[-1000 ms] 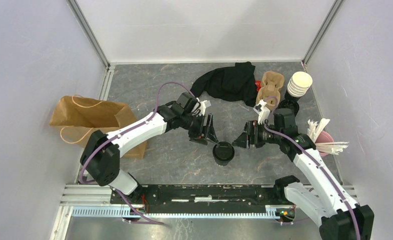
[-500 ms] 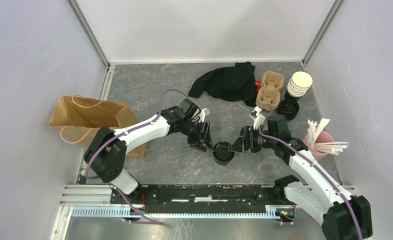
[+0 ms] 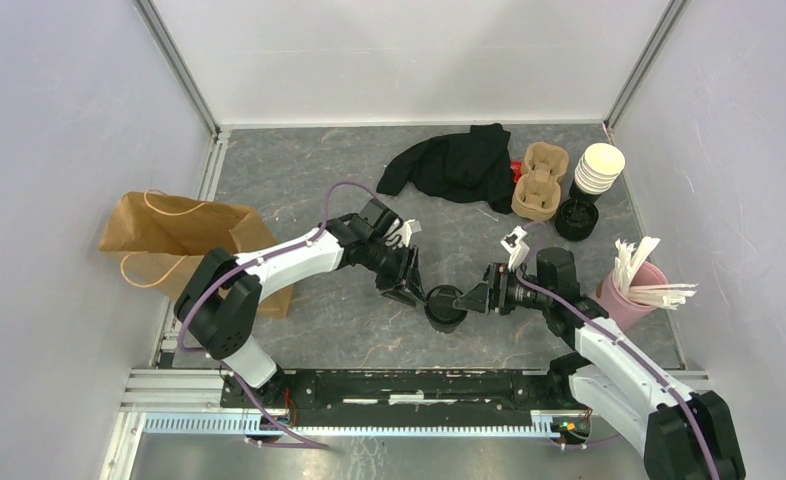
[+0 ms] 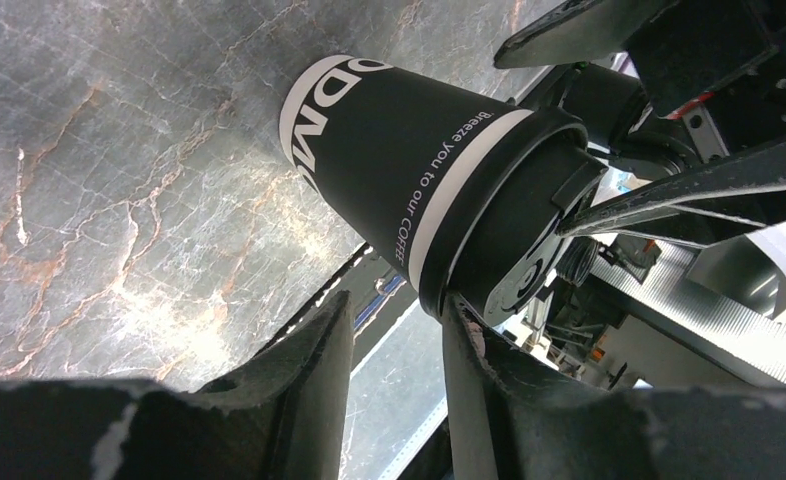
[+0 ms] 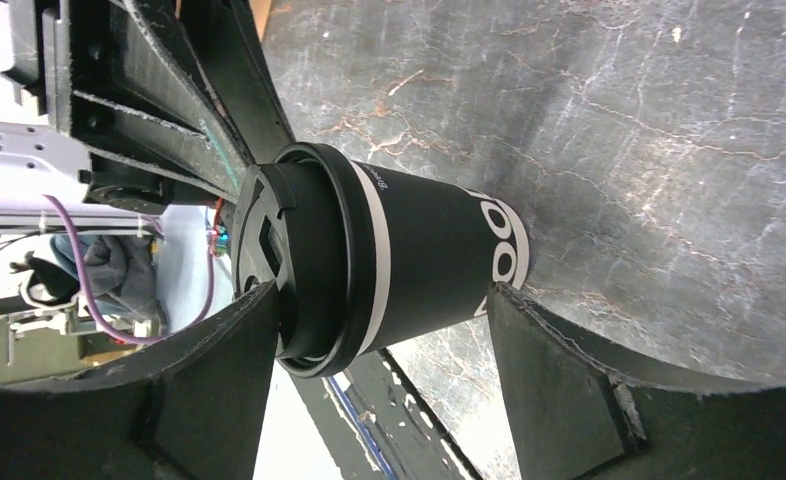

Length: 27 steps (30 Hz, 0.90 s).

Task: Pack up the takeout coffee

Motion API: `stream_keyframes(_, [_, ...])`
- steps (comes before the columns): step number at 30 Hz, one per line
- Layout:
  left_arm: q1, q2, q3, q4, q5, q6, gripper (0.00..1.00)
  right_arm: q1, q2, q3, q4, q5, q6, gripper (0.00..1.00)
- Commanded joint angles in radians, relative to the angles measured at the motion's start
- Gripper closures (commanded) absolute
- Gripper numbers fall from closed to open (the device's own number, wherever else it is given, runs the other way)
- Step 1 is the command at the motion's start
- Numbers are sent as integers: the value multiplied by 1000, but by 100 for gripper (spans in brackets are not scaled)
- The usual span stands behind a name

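One takeout coffee [image 3: 446, 305], a small black cup with a black sip lid, stands upright on the table. A second lidded cup is not clearly in view. My left gripper [image 3: 410, 289] is partly closed just left of the cup. In the left wrist view [image 4: 394, 310] nothing is between its fingers, and one finger touches the lid rim of the cup [image 4: 419, 180]. My right gripper [image 3: 472, 298] is open at the cup's right side. In the right wrist view [image 5: 384, 300] one finger is by the lid and the other by the base of the cup [image 5: 399, 260].
A brown paper bag [image 3: 184, 235] lies at the left. At the back right are a black cloth [image 3: 454, 165], a cardboard cup carrier [image 3: 539, 180], a stack of lidless cups [image 3: 598, 168] and a round black item [image 3: 576, 218]. A pink cup of stirrers [image 3: 634, 285] stands right.
Both grippers have closed in on the lidded cup, the left from the upper left and the right from the right. The cup has not moved.
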Motion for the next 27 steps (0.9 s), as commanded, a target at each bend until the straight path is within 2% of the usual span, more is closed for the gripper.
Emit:
stream_keyframes(1, [-5, 71, -146, -66, -226, 92, 58, 5, 10, -197, 12, 125, -32, 22])
stream_keyframes(4, [-5, 72, -197, -23, -214, 84, 60, 5, -10, -205, -4, 137, -31, 23])
stream_keyframes(8, [-5, 23, -89, -34, -163, 89, 56, 6, -22, -32, -163, 167, -96, 22])
stream_keyframes(13, [-5, -1, 54, -35, -100, 52, 47, 6, 4, 154, -311, 179, -151, 14])
stream_keyframes(17, [-5, -6, 128, -84, -107, 70, 42, 10, 9, 218, -350, 174, -130, 11])
stream_keyframes(23, [-5, -48, 154, -114, -112, 77, 32, 38, -1, 358, -488, 252, -166, 6])
stream_keyframes(27, [-3, -92, 195, -198, -212, 111, 30, 127, 31, 461, -542, 326, -164, 3])
